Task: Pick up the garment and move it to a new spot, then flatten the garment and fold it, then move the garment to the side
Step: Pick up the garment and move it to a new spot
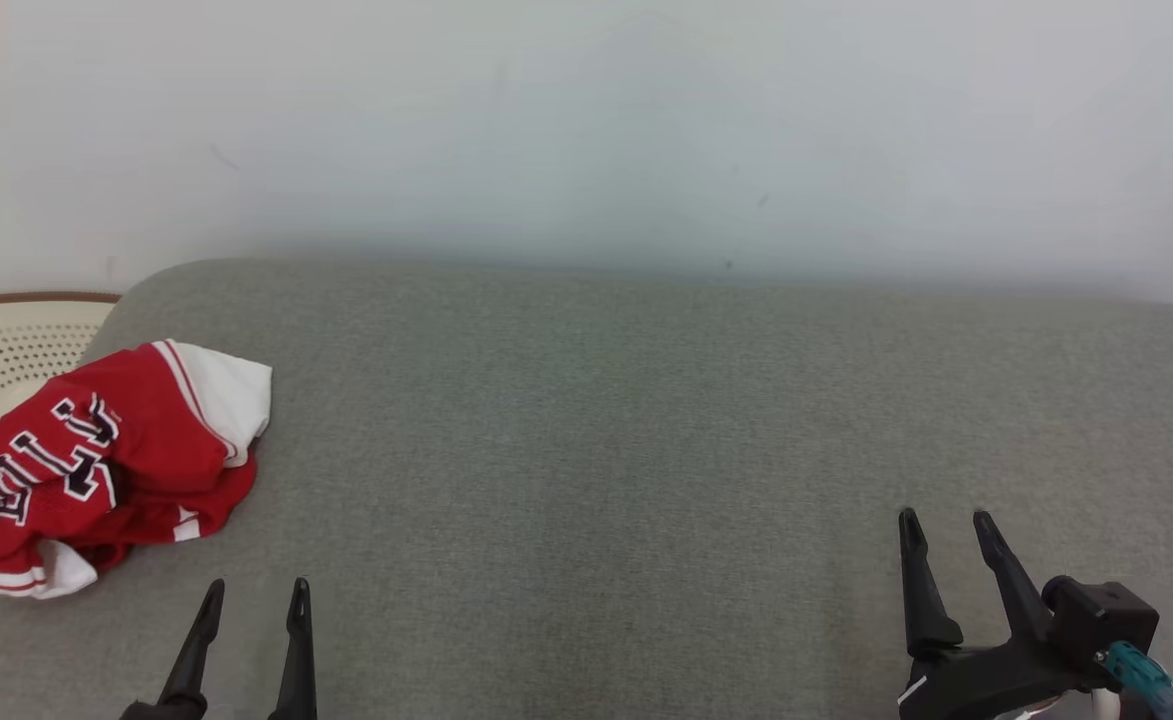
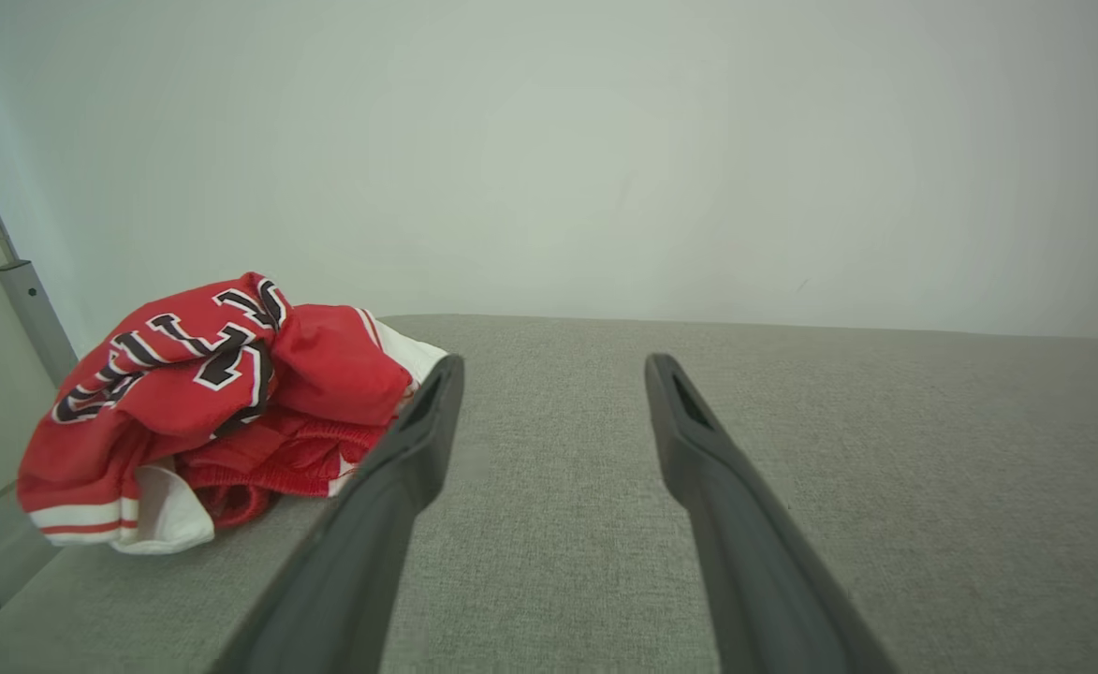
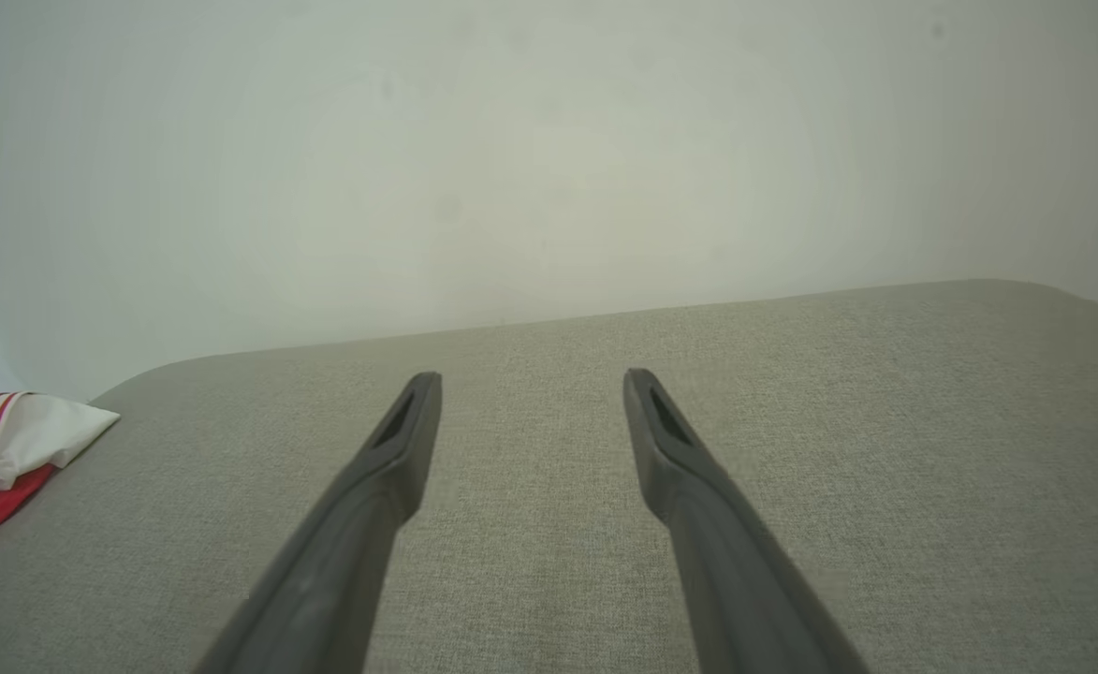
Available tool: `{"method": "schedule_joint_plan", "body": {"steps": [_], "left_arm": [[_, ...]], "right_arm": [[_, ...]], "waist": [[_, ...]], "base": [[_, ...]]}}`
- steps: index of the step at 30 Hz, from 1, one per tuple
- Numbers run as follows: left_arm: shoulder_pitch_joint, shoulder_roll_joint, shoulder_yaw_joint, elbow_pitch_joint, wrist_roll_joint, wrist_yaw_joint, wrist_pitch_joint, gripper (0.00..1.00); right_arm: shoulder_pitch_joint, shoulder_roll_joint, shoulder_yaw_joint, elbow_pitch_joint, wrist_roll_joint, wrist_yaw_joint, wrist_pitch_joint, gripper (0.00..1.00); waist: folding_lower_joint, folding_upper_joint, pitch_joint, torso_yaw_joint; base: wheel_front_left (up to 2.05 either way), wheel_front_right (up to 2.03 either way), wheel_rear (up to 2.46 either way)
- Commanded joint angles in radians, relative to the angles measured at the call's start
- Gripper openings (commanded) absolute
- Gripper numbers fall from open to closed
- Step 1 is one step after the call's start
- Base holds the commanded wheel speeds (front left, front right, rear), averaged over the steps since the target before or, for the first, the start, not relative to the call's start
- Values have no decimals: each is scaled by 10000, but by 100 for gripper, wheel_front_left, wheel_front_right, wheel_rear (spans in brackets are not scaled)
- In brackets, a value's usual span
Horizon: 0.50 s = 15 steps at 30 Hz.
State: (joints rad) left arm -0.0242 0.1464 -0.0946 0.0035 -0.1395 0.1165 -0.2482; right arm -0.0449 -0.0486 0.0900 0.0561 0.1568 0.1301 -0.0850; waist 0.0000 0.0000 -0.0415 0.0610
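Observation:
A red garment point(image 1: 96, 465) with white trim and dark block letters lies crumpled at the far left of the grey padded surface point(image 1: 646, 450). In the left wrist view the garment point(image 2: 202, 402) sits just left of my fingers, apart from them. Its white edge point(image 3: 24, 440) peeks in at the left of the right wrist view. My left gripper point(image 1: 254, 595) stands open at the lower left, a little right of and nearer than the garment, holding nothing. At the lower right my right gripper point(image 1: 946, 525) is open and holds nothing.
A perforated cream basket point(image 1: 6, 355) with a brown rim stands behind the garment at the left edge. A pale wall point(image 1: 586, 130) rises behind the surface. A metal pole point(image 2: 34, 309) stands left of the garment in the left wrist view.

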Motion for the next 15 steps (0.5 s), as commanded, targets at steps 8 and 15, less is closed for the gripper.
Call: {"method": "schedule_joint_plan", "body": {"steps": [8, 15], "left_arm": [[76, 127, 129, 51, -87, 184, 47, 100], [254, 255, 279, -107, -108, 347, 124, 100]], "right_arm": [[225, -28, 3, 154, 55, 9, -80, 100], [301, -28, 39, 271, -6, 11, -155, 100]], "waist": [[0, 0, -56, 1222], [0, 0, -102, 2355]], "base": [[0, 0, 0], [0, 0, 0]]}}
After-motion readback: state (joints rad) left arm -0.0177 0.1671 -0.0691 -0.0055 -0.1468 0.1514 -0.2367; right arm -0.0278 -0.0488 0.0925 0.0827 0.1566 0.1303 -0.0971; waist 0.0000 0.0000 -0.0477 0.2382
